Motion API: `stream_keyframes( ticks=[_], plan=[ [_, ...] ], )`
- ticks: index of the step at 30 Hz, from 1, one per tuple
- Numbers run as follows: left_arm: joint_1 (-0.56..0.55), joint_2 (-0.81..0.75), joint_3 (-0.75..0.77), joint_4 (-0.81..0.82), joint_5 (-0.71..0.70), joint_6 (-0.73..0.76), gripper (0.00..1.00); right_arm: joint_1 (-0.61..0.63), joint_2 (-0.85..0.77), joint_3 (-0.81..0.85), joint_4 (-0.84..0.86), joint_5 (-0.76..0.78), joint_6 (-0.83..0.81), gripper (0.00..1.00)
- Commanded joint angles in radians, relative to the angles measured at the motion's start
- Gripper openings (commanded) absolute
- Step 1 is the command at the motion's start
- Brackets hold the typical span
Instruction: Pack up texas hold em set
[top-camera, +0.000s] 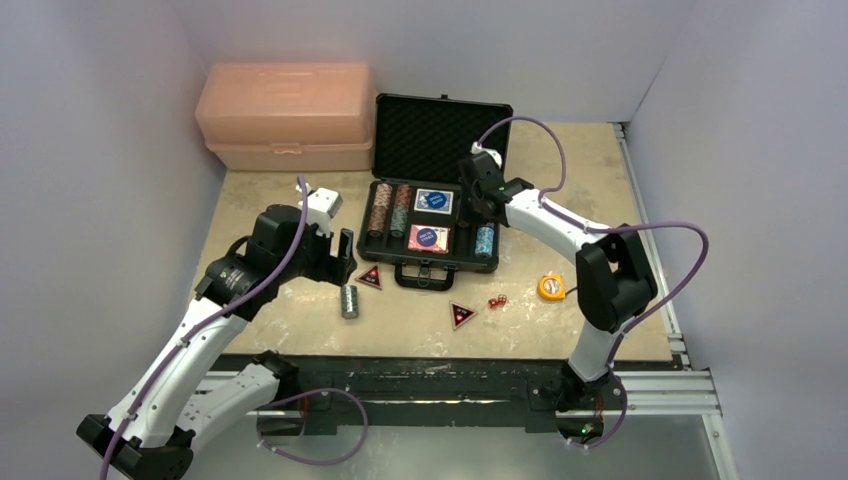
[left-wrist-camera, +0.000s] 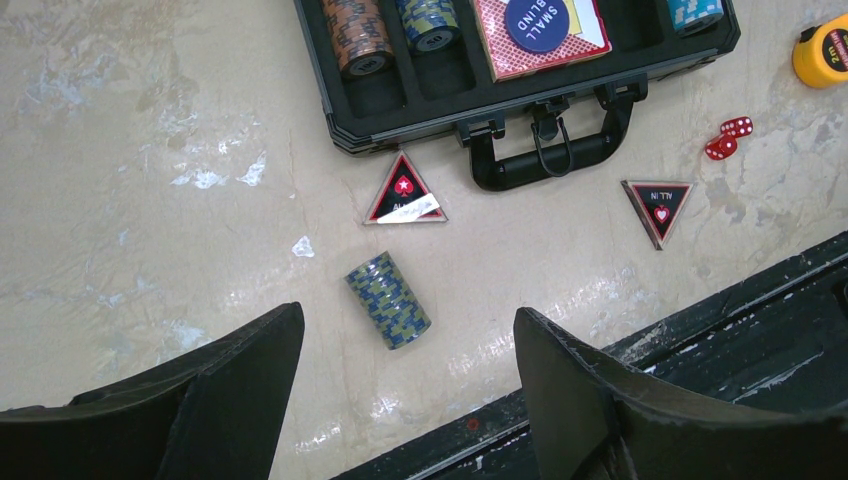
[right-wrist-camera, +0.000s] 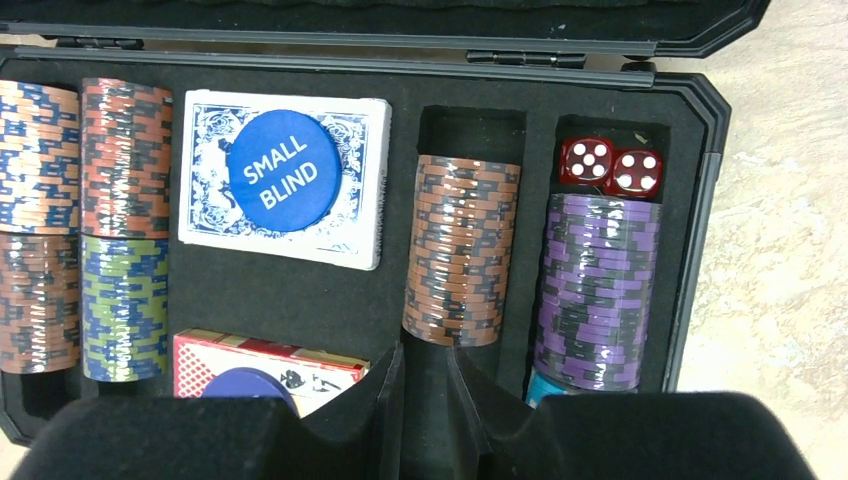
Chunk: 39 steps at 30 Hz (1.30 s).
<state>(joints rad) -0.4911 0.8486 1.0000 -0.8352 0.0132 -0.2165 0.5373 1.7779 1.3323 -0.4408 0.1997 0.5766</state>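
My left gripper (left-wrist-camera: 408, 318) hangs wide open above the tabletop, gripping nothing. A loose chip stack (left-wrist-camera: 388, 298) lies on its side just ahead, between my fingertips. Past it sits one red triangular button (left-wrist-camera: 403, 192), near the front wall of the black case (left-wrist-camera: 420, 122). A second button (left-wrist-camera: 657, 205) and two red dice (left-wrist-camera: 728, 137) lie off to my right.

My right gripper (right-wrist-camera: 425, 372) hovers over the open case, jaws barely parted and holding nothing. An orange-brown stack (right-wrist-camera: 462, 250) lies straight ahead, and a purple stack (right-wrist-camera: 598, 290) just right of it.
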Motion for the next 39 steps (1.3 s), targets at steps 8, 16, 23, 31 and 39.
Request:
stream_keyframes(
  ticks=[8,16,23,31,39],
  plan=[
    [0.005,-0.008,0.003,0.016,-0.010,0.012,0.76,-0.001,0.028,-0.002,0.044,-0.024,0.011,0.17],
    [0.006,-0.007,0.002,0.017,-0.010,0.013,0.76,-0.001,0.044,0.011,0.037,-0.016,0.023,0.14],
    [0.005,-0.006,0.002,0.015,-0.010,0.013,0.76,-0.001,0.033,0.009,0.025,-0.028,0.017,0.11],
    [0.006,-0.003,0.002,0.015,-0.032,0.013,0.76,0.001,-0.026,-0.036,0.041,-0.057,-0.003,0.07],
    [0.005,-0.003,0.002,0.016,-0.035,0.014,0.76,0.001,-0.012,-0.049,0.051,-0.037,-0.001,0.02]
  ],
)
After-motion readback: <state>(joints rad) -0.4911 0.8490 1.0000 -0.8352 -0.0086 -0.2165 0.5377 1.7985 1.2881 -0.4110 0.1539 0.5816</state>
